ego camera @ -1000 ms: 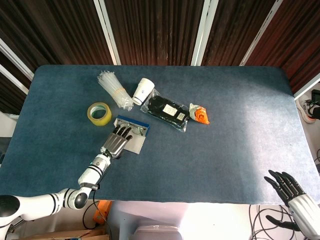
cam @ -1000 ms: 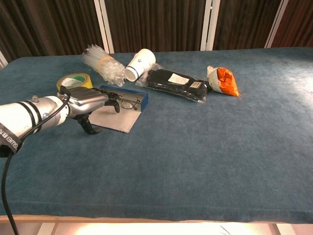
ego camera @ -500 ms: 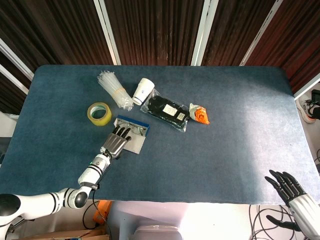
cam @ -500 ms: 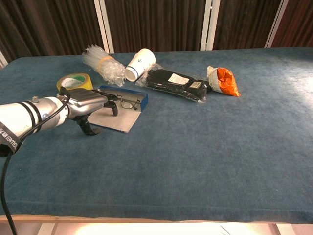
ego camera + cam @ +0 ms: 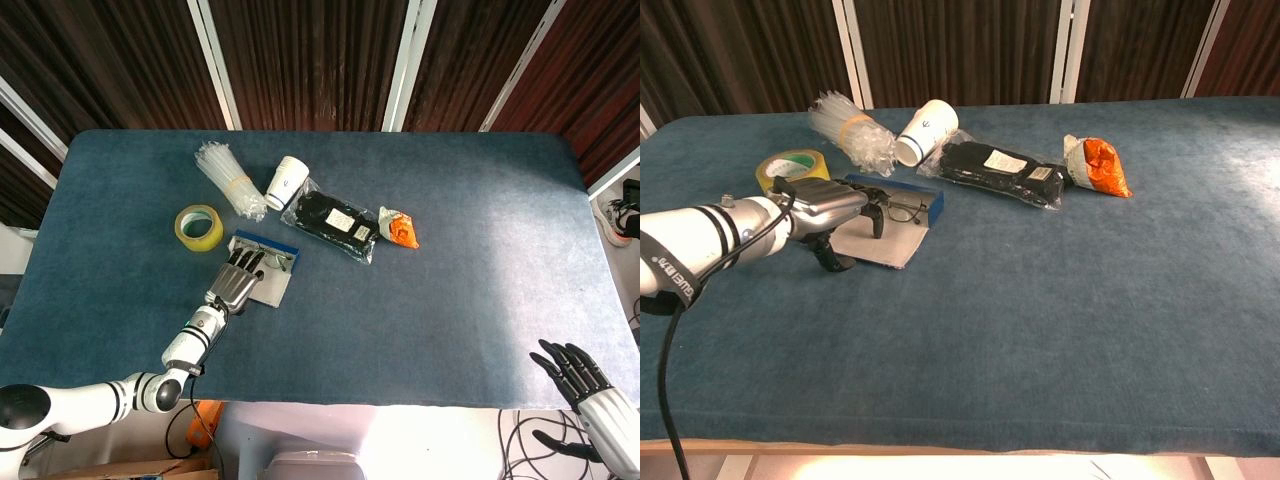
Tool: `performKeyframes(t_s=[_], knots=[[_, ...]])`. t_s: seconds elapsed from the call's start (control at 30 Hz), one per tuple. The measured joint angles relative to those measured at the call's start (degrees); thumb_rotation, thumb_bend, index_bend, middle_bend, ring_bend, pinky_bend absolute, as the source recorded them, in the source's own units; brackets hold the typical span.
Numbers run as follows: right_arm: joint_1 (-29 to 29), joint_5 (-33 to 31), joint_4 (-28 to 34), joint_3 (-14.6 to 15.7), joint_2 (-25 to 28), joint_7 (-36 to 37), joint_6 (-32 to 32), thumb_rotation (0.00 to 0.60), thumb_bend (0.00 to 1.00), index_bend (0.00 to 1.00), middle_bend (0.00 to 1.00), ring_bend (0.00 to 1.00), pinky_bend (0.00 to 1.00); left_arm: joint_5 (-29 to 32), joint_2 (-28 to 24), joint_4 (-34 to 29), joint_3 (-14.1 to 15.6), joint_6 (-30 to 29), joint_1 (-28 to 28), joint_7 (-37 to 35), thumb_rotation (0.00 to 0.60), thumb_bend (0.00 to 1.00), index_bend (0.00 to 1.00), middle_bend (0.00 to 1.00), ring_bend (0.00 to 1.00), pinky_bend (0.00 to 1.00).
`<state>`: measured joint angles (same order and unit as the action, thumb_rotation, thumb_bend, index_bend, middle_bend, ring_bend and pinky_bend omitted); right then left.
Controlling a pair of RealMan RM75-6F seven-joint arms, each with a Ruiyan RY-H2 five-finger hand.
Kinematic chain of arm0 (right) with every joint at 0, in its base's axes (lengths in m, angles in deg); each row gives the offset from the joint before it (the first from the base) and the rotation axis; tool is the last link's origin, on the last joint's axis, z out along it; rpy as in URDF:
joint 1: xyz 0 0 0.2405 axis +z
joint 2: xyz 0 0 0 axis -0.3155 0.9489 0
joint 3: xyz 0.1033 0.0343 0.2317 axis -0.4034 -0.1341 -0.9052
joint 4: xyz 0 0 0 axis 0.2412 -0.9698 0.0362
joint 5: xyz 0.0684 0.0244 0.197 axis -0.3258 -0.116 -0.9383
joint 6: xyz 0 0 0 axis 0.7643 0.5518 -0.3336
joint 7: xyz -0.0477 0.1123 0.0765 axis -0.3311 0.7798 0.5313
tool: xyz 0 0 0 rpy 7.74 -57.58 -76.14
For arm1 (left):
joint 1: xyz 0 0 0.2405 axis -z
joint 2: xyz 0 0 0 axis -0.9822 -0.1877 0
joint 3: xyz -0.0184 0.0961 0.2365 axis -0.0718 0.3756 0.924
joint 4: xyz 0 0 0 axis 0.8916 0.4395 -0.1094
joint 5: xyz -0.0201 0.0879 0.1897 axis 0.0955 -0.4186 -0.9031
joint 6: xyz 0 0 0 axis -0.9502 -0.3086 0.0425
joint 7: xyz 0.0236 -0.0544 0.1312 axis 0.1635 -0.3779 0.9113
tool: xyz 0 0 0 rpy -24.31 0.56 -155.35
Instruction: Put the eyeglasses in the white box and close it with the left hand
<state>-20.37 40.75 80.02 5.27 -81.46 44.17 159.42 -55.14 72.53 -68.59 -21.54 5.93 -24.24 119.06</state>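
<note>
The left hand is reaching over the open white box, fingers curled down beside the eyeglasses; it is not pinching them. The eyeglasses are lying at the box's blue far edge. They are likely light, thin-wired and fragile, best taken at the bridge. The right hand is hanging spread and empty off the table.

a flat white box with a blue inner edge lies open on the blue table, near its left side. thin dark-framed eyeglasses rest inside it, against the blue edge, partly hidden from above.
</note>
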Motion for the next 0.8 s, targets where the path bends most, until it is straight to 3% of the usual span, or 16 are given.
performKeyframes(t_s=[0.47,0.8], knots=[[0.0,-0.2,0.1,-0.1,0.0,-0.3,-0.2,0.6,0.19,0.0,0.0,0.0,0.0,-3.7,2.9,3.7,-1.1,-0.2,-0.2,-6.0,0.6,0.34,0.41,0.0,0.0,0.01],[0.0,-0.2,0.1,-0.1,0.0,-0.1,-0.1,0.6,0.19,0.0,0.0,0.0,0.0,-14.3,7.7,11.0,-3.3,-5.4,-2.5,-20.7,0.6,0.38,0.44,0.0,0.0,0.03]])
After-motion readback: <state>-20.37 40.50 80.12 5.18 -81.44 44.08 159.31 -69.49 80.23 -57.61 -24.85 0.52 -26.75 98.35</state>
